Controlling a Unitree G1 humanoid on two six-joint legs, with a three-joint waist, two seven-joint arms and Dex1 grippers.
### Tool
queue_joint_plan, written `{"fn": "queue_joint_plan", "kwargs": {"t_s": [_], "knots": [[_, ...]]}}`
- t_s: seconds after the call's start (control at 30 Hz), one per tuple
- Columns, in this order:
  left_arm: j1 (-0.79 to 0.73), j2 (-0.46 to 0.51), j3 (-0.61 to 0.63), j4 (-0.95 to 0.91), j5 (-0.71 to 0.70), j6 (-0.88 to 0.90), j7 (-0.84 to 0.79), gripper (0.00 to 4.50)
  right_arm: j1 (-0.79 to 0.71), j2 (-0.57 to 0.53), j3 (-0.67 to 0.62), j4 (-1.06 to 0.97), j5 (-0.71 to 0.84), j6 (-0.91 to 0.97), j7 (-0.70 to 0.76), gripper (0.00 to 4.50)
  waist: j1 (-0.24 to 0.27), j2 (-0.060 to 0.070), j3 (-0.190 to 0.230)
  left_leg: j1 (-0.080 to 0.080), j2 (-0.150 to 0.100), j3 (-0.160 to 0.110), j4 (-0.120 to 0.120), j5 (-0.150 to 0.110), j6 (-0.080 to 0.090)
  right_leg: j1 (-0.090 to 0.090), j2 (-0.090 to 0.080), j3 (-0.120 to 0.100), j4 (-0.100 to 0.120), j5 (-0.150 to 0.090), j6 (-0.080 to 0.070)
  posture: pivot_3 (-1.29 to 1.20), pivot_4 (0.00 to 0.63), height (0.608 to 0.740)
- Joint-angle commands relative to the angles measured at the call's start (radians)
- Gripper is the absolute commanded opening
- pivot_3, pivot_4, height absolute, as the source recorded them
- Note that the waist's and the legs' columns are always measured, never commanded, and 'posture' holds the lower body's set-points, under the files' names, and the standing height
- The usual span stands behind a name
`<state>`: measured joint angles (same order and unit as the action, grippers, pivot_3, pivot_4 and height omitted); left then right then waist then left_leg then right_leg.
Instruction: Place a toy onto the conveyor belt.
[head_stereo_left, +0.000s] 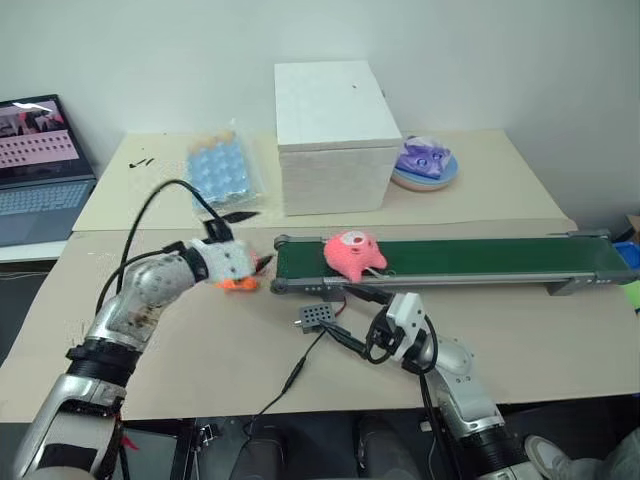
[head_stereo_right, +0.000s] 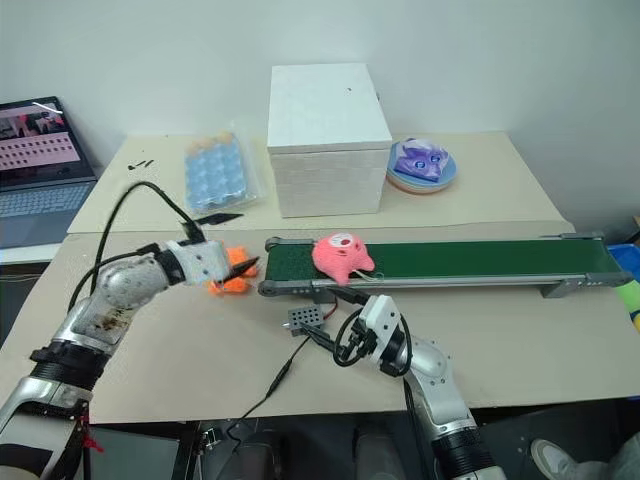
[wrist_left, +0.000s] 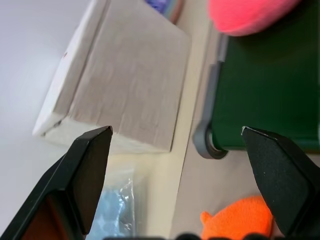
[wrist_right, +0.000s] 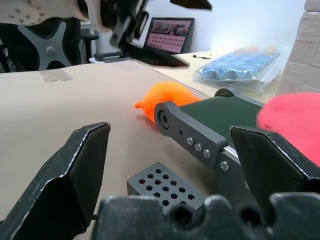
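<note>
The pink plush toy (head_stereo_left: 352, 254) lies on the dark-green conveyor belt (head_stereo_left: 480, 258), near the belt's left end. My left gripper (head_stereo_left: 252, 240) hovers just left of that end, open and empty, level with the roller (wrist_left: 207, 145). The toy (wrist_left: 250, 15) sits apart from it, further along the belt. An orange plush (head_stereo_left: 238, 283) rests on the table under the left gripper. In front of the belt, close to the toy, my right gripper (wrist_right: 170, 150) is open with nothing between its fingers.
A white box (head_stereo_left: 330, 135) stands behind the belt. Left of it lies a bag of blue trays (head_stereo_left: 222, 168), and to its right a purple toy on a plate (head_stereo_left: 425, 160). A laptop (head_stereo_left: 40, 165) is at far left. A small grey perforated box (head_stereo_left: 315, 314) with cables lies before the belt.
</note>
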<state>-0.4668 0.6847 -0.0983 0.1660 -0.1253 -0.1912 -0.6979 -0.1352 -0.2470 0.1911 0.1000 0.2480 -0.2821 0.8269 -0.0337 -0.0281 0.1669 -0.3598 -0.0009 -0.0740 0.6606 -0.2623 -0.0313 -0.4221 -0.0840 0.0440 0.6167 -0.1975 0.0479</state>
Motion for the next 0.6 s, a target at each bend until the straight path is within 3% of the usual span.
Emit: {"fn": "queue_joint_plan", "kwargs": {"t_s": [0.03,0.1,0.23,0.6], "knots": [[0.018,0.006,0.167,-0.191,-0.481,0.411,-0.136,4.41,-0.014,0.002,-0.007,-0.011,0.001,-0.02,0.003,4.5,-0.005,0.0,0.0,0.0,0.0,0.0,0.0,0.0,0.0,0.0,0.0,0.0,0.0,0.0,0.0,0.0,0.15,0.74],[0.033,0.025,0.218,-0.231,-0.591,0.523,-0.18,4.41,-0.015,0.0,-0.008,-0.01,0.001,-0.021,0.004,4.5,-0.009,0.0,0.0,0.001,0.0,0.0,0.0,0.0,0.0,0.0,0.0,0.0,0.001,0.0,0.0,0.0,0.15,0.74],[0.045,0.028,0.269,-0.254,-0.679,0.643,-0.195,4.41,-0.019,-0.004,-0.01,-0.005,-0.002,-0.024,0.004,4.5,-0.012,0.0,0.0,0.004,0.0,0.0,0.0,0.0,0.0,0.001,0.0,0.001,0.004,0.0,0.0,0.0,0.15,0.74],[0.036,0.004,0.25,-0.285,-0.652,0.703,-0.229,4.41,-0.014,-0.006,-0.012,-0.004,-0.005,-0.026,0.006,4.5,-0.011,0.0,0.0,0.005,0.0,0.0,0.0,0.0,0.0,0.001,0.0,0.001,0.006,-0.001,-0.001,0.0,0.15,0.74]]}}
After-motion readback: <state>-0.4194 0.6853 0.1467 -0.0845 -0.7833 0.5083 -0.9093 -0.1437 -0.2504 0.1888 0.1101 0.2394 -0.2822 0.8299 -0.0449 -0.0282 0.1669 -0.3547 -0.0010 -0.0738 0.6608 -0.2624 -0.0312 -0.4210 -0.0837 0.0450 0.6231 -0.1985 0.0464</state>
